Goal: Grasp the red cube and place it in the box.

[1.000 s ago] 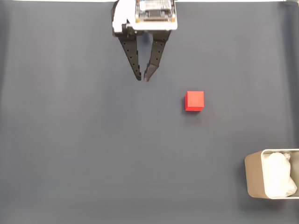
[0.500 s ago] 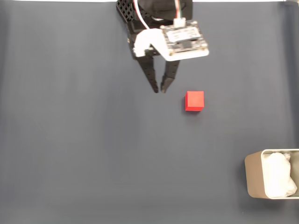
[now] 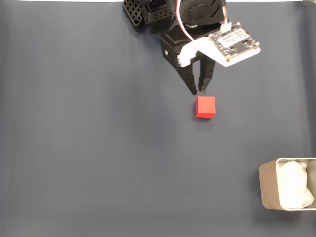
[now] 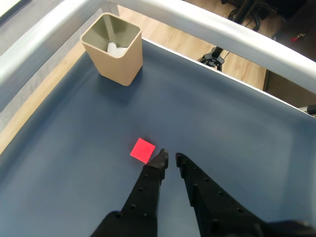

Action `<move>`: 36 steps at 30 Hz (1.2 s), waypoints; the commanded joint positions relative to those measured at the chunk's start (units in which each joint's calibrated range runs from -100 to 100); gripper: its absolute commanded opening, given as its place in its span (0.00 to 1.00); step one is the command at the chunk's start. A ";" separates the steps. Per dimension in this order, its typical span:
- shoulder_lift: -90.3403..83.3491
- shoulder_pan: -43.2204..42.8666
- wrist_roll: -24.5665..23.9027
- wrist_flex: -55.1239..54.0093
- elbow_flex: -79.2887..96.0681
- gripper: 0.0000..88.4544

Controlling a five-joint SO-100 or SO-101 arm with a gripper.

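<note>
Landmark: the red cube (image 3: 205, 106), resting flat on the dark mat (image 3: 89, 148), used as reference for all positions below.
Gripper (image 3: 199, 91): in the fixed view its tips sit just above the cube's upper-left corner; in the wrist view (image 4: 169, 159) they sit just right of the cube (image 4: 142, 149). Jaws nearly together, a thin gap only, clasping nothing.
Cube condition: free, not touched by either finger.
Box (image 3: 288, 184): well down and to the right of the cube in the fixed view, at the mat's edge; in the wrist view (image 4: 114, 47) far beyond the cube, upper left. White lining visible inside.
Step judged: approach, grasp not yet made.
Risk one: the gap looks narrower than the cube; descending so would press on its top or knock it aside.
Risk two: tips are off-centre; closing from here may clip a corner and spin the cube.
</note>
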 commanded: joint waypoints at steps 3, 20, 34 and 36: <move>-3.41 -2.72 0.59 -2.47 2.99 0.06; -7.74 -7.20 -0.73 -3.29 12.66 0.17; -5.66 -4.78 -0.98 -10.66 18.77 0.33; -4.88 -4.50 -1.12 -11.81 19.50 0.34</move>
